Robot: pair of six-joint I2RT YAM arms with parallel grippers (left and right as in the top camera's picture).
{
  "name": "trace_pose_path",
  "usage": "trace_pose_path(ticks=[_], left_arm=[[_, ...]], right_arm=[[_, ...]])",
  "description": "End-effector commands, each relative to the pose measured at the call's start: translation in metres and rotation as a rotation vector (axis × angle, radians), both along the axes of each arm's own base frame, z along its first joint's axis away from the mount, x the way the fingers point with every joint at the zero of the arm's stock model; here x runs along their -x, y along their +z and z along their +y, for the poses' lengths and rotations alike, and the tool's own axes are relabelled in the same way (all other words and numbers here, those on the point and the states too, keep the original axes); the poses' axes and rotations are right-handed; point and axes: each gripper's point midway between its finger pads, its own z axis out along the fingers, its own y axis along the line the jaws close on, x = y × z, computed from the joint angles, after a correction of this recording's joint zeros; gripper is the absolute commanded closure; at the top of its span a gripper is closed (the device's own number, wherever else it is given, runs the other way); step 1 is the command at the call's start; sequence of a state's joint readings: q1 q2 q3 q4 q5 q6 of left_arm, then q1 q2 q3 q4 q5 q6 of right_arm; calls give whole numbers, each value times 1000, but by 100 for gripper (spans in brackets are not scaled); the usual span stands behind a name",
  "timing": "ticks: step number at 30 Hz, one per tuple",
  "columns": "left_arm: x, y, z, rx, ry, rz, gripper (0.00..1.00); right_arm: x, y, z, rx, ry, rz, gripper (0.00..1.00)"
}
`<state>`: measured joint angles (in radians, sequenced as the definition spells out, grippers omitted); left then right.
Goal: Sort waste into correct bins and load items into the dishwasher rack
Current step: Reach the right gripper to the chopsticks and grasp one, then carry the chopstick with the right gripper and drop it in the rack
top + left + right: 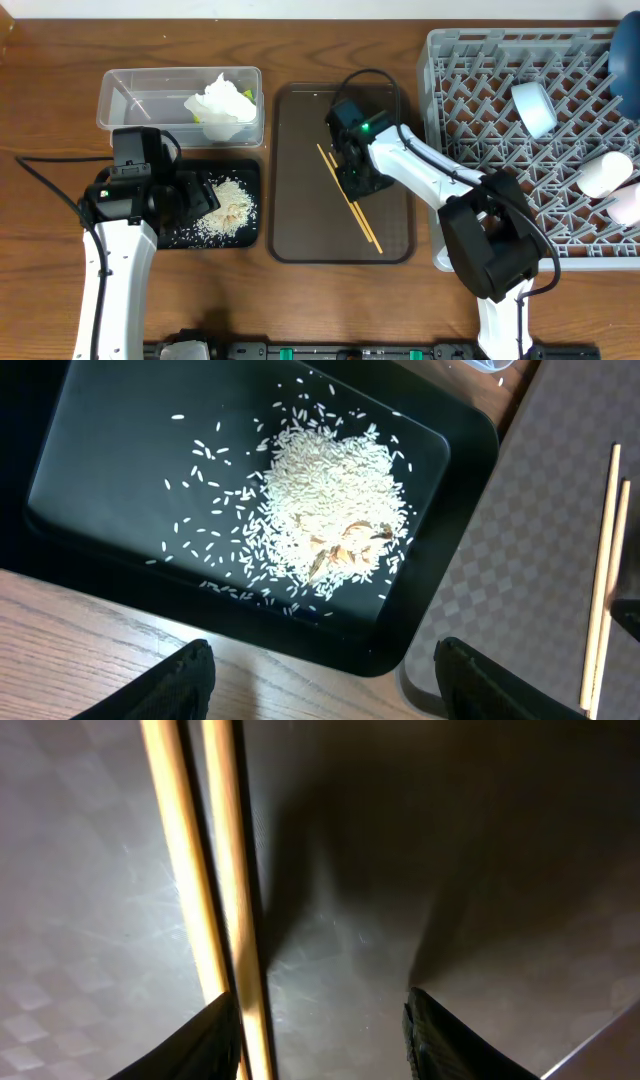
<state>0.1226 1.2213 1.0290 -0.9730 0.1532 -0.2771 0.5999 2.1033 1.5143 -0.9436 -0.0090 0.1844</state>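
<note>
Two thin wooden chopsticks (pixel 349 197) lie side by side on the brown serving tray (pixel 300 130). My right gripper (pixel 356 183) is open, low over the tray; in the right wrist view (pixel 320 1040) the chopsticks (pixel 205 870) run beside its left finger. The black tray (pixel 175 235) holds a pile of white rice (pixel 230 208), clear in the left wrist view (pixel 330 510). My left gripper (pixel 320 685) is open and empty above the wood at that tray's (pixel 120 470) near edge. The clear tub (pixel 130 100) holds the crumpled napkin (pixel 220 100). The grey rack (pixel 480 110) holds a white bowl (pixel 533 107), a blue plate (pixel 627 55) and two cups (pixel 607 172).
The brown serving tray sits between the black tray and the rack. Its corner and the chopsticks (pixel 603 570) show at the right of the left wrist view. A yellow-green scrap (pixel 246 96) peeks beside the napkin.
</note>
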Motion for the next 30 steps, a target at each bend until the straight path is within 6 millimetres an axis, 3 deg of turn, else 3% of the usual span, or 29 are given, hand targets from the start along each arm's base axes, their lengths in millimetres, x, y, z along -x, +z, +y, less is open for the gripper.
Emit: trace_pose_path(ticks=[1,8,13,19,22,25,30], left_arm=[[-2,5,3,-9,5,-9,27],[-2,5,3,-9,5,-9,27],[-2,5,3,-9,5,-9,27],[-2,5,3,-9,5,-9,27],[-2,5,3,-9,5,-9,27],[-2,5,3,-9,5,-9,27],[-2,5,3,-9,5,-9,27]], right_arm=[[10,-14,-3,28,-11,26,49],[18,-24,-9,41,-12,44,50],[21,-27,-12,47,-19,53,78],[21,-27,-12,47,-19,53,97],[22,-25,-12,49,-19,57,99],[22,-16,-13,54,-21,64,99],[2,26,-15,10,-53,1,99]])
